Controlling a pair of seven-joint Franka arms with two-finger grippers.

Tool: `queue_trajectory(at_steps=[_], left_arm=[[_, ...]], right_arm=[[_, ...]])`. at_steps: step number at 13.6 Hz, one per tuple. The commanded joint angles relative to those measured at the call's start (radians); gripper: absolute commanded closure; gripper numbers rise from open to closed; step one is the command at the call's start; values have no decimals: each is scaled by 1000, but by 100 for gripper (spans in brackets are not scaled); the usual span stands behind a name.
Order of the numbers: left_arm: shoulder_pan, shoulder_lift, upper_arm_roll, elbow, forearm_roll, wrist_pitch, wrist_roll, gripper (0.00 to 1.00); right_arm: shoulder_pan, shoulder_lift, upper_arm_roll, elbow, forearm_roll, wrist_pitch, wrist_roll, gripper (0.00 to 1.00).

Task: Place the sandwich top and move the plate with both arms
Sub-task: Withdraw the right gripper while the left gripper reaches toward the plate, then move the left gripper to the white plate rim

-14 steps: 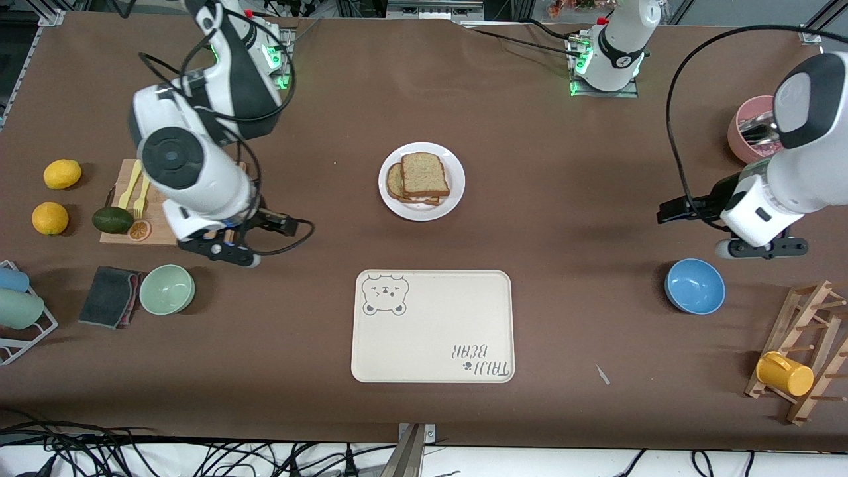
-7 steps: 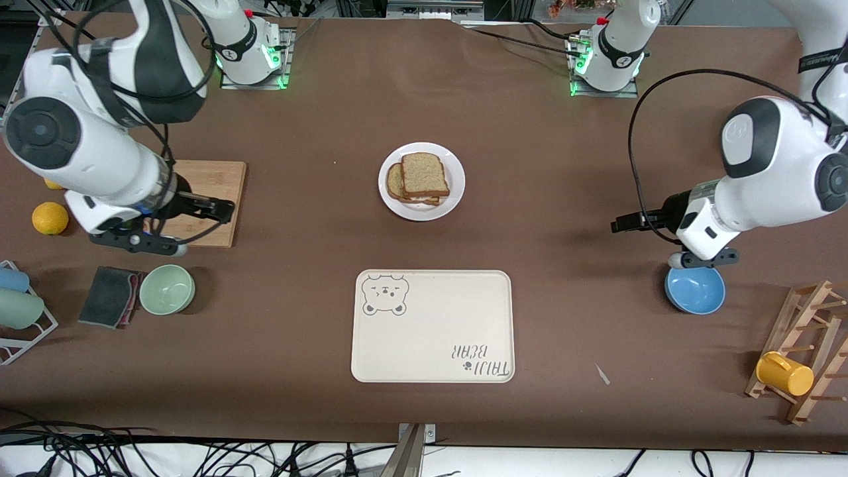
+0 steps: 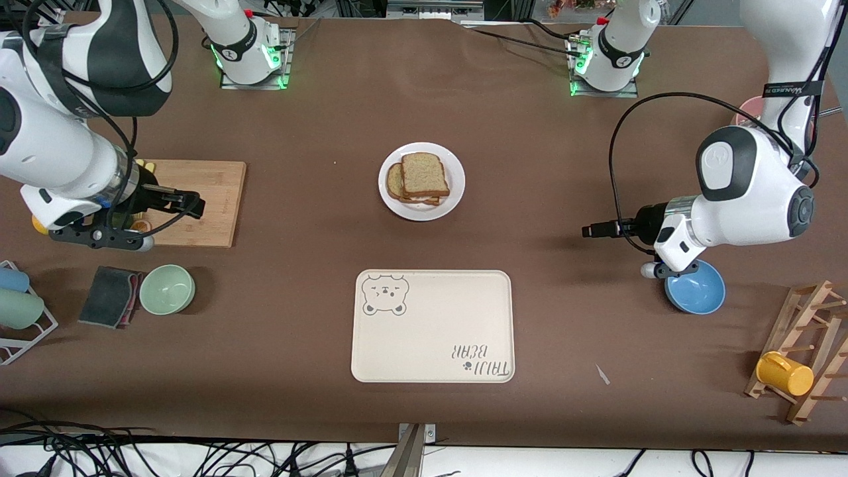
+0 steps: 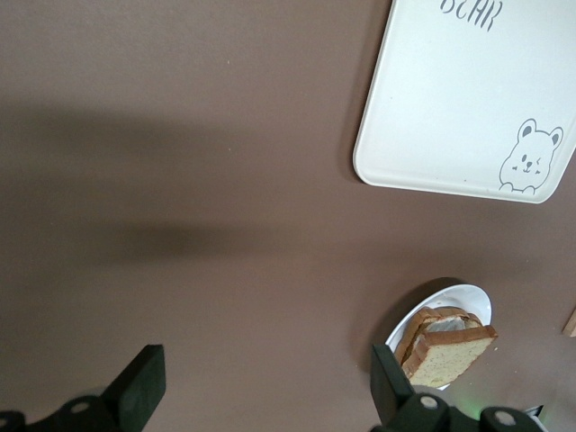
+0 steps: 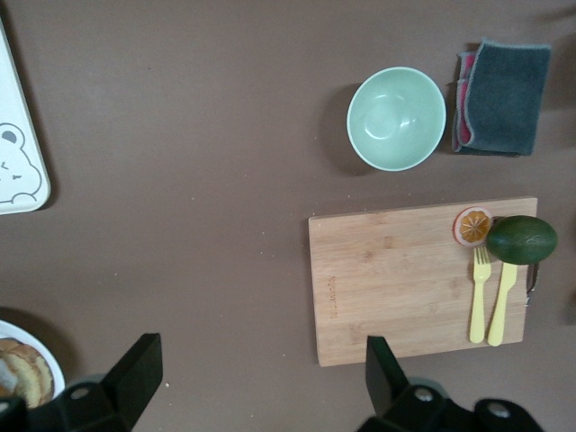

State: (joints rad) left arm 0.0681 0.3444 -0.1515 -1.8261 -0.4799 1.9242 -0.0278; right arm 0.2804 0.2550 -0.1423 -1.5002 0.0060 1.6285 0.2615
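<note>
Bread forms the stack at the table's centre: the sandwich top (image 3: pixel 424 173), a speckled light-brown slice with a darker crust and one domed end, lies on the lower layers, which sit on the plate (image 3: pixel 456 192), round, white and smooth. A bare rim of plate shows around most of the stack.

The cream tray (image 3: pixel 434 328), rectangular with rounded corners and a printed bear, lies nearer the front camera than the plate, with a strip of brown tabletop between them. Open tabletop also flanks the plate toward both arms' ends.

The right gripper (image 3: pixel 189 202) hangs over the wooden cutting board (image 3: pixel 212 199) with its fingers spread wide and holding nothing. The left gripper (image 3: pixel 589 230) hangs over bare table near the blue bowl (image 3: pixel 695 288), also spread wide and empty.

The left wrist view shows the stack edge-on, with a pale filling layer between the slices and the left gripper's black fingers (image 4: pixel 144 382) far apart. The right wrist view shows what the arm hides from the front: two yellow utensils (image 5: pixel 490 306), an avocado (image 5: pixel 522 239) and a dried orange slice (image 5: pixel 472 226) on the board, with the green bowl (image 5: pixel 397 118) and a folded dark cloth (image 5: pixel 502 96) near it.
</note>
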Motion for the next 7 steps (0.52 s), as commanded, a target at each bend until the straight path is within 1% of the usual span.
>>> queue_trajectory(at_steps=[1,3,4,5,7], left_arm=[[7,2,-19,-16,-32,54,32,0],[10,-4,-31,-41,-32,101,43,0],[9,-4,-31,-54,-35,104,72,0],[12,-13,-33,-91,-80,119,121,0],[10,-41,-31,-188,-225,147,273,0]], right_arm=[[2,-31,-48,-3,75,-19,-98,0],[-3,-51,-68,-3,75,-19,-214,0],[-38,-71,-62,-5,74,-21,-222,0],[-76,-92,-45,-9,72,-39,-219,0],[-89,-99,-34,-14,65,-59,-212,0]])
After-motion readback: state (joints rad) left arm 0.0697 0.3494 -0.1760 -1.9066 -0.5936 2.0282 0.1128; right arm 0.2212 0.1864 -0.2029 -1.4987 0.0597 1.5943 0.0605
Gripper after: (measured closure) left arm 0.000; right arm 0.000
